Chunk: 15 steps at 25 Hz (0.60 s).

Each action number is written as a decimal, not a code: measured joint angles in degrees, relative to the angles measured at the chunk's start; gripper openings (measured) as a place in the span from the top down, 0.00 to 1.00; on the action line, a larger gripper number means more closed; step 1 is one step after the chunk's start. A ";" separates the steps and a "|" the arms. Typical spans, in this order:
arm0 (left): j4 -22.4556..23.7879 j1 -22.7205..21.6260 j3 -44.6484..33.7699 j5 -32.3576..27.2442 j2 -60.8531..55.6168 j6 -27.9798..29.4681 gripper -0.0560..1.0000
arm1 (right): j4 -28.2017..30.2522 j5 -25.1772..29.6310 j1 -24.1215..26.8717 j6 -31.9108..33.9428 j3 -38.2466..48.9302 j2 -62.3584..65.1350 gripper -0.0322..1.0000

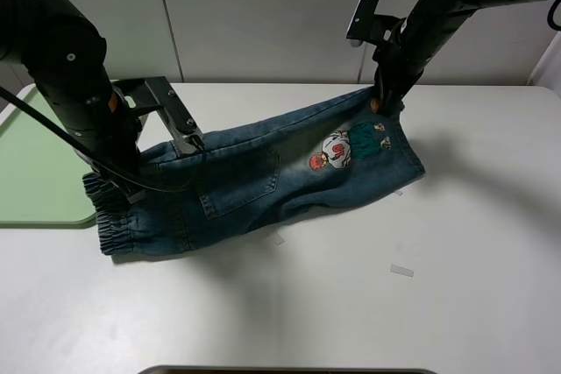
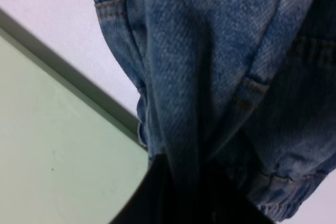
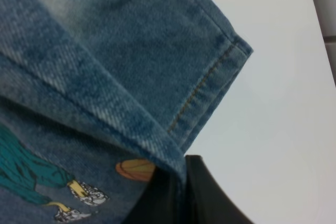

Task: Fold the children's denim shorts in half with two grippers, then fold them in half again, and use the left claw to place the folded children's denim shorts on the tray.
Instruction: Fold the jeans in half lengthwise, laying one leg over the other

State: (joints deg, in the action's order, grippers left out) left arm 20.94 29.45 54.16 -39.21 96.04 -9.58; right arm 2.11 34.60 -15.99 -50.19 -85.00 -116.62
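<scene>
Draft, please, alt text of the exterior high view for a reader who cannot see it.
Blue denim shorts lie stretched across a white table, pinched near the waistband by the left gripper and at the leg hem by the right gripper. A pale-green tray sits at the left.

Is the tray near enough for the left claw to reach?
Probably yes: the tray lies right beside the left claw with nothing between, though that claw is shut on the shorts, which the right claw holds too.

High view angled down over whole tabletop [image 1: 456,243], wrist views close against denim shorts [image 1: 263,172], shared by all three
</scene>
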 joint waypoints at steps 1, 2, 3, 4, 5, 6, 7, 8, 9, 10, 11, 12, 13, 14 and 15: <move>-0.05 0.00 0.00 0.07 0.00 0.00 0.87 | -0.11 -0.11 0.00 0.00 0.00 0.00 0.99; -0.05 0.00 0.00 0.13 0.00 0.00 0.87 | -0.12 -0.25 0.00 0.00 0.00 0.00 0.99; -0.05 0.00 0.00 0.18 0.00 0.00 0.87 | -0.18 -0.48 0.00 0.00 0.00 0.00 0.99; -0.05 0.00 0.00 0.31 0.00 0.00 0.87 | -0.18 -0.68 0.00 0.00 0.00 0.00 0.99; -0.05 0.00 0.00 0.43 0.00 0.00 0.79 | -0.23 -0.75 0.00 0.00 0.00 0.00 0.99; -0.05 0.00 0.00 0.43 0.00 0.00 0.69 | -0.23 -0.75 0.00 0.00 0.00 0.00 0.96; -0.05 -0.08 0.00 0.43 0.00 0.00 0.58 | -0.23 -0.75 0.00 0.32 0.00 0.00 0.91; -0.05 -0.10 0.00 0.43 0.00 0.00 0.46 | -0.23 -0.88 0.00 0.82 0.00 0.00 0.79; -0.05 -0.10 0.00 0.43 0.00 0.00 0.33 | -0.23 -1.07 0.00 2.20 0.00 0.00 0.62; -0.05 -0.10 0.00 0.43 0.00 0.00 0.24 | -0.23 -1.28 0.00 3.91 0.00 0.00 0.49; -0.05 -0.12 0.00 0.43 0.00 0.00 0.16 | 0.09 -1.65 0.00 5.21 0.00 0.00 0.42; -0.05 -0.17 0.00 0.43 0.00 0.00 0.10 | 0.27 -2.06 0.00 6.02 0.00 0.00 0.38; -0.05 -0.17 0.00 0.43 0.00 0.00 0.06 | 0.42 -2.27 0.00 6.62 0.00 0.00 0.36; -0.05 -0.17 0.00 0.43 0.00 0.00 0.04 | 0.42 -2.34 0.00 6.90 0.00 0.00 0.35; -0.05 -0.17 0.00 0.43 0.00 0.00 0.03 | 0.57 -2.39 0.00 7.15 0.00 0.00 0.34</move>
State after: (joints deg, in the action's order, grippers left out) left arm 20.89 29.28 54.16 -38.78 96.04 -9.58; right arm 2.68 32.21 -15.99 -43.04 -85.00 -116.62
